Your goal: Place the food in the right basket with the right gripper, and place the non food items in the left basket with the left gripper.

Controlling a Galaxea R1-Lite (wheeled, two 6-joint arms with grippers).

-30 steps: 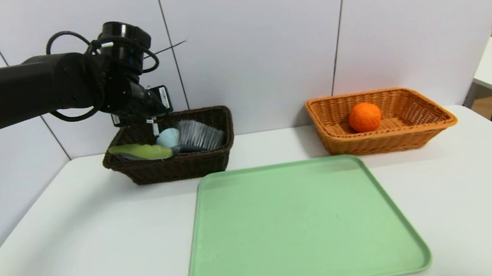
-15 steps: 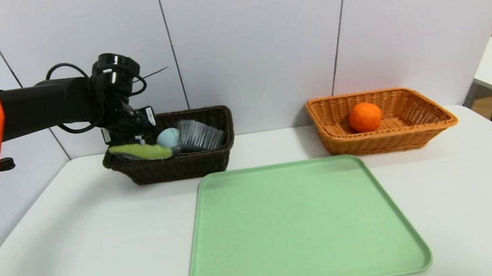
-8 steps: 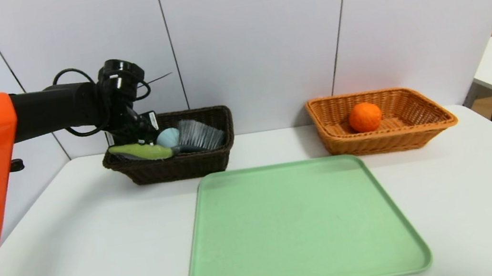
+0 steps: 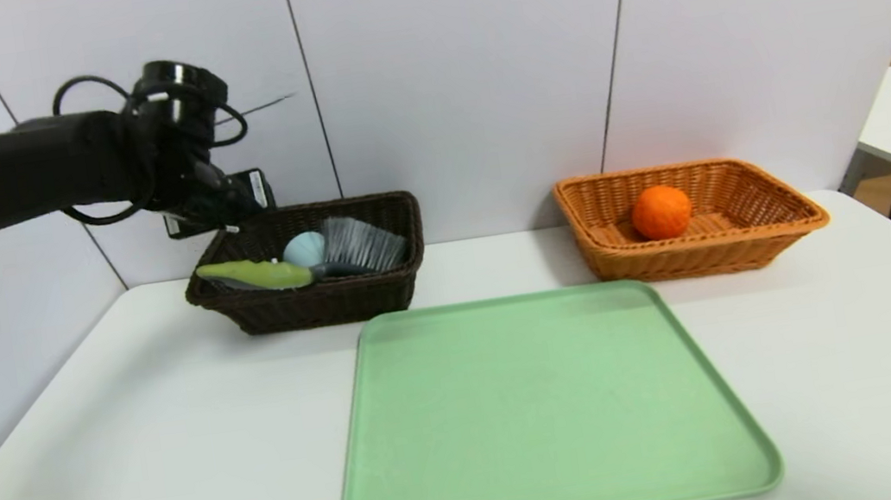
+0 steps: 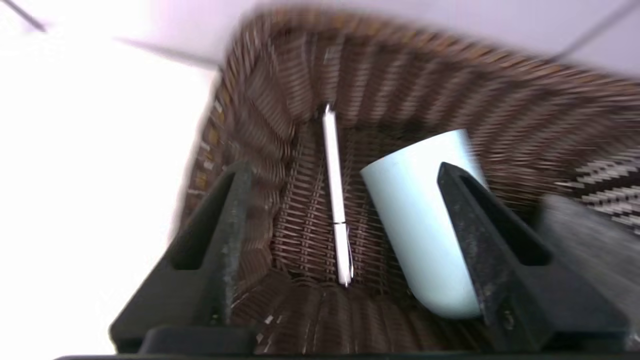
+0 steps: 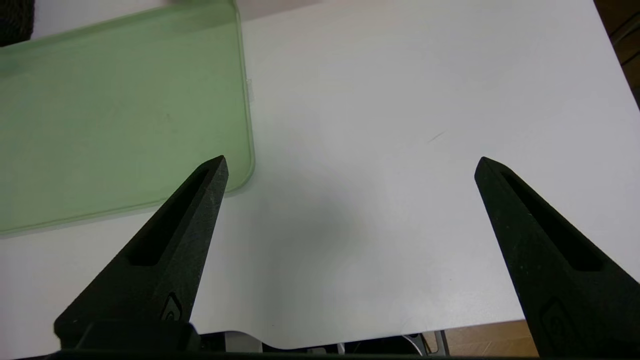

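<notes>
Here we find the left gripper [image 4: 225,222] hovering above the back left corner of the dark brown wicker basket [image 4: 313,302], its fingers [image 5: 235,210] spread apart and holding nothing. Through the left wrist view we look down between them at a white pen [image 5: 336,200] lying on the basket floor beside a pale blue cup [image 5: 420,220] on its side. In the head view a green-handled brush [image 4: 300,266] with grey bristles lies in the same basket. The orange [image 4: 661,212] sits in the light tan wicker basket [image 4: 756,228] on the right. The green tray [image 4: 546,410] lies on the white table [image 4: 135,459] in front of both baskets. Our right gripper [image 6: 350,165] hangs high over the table's near edge beside the tray corner, fingers wide apart and empty.
</notes>
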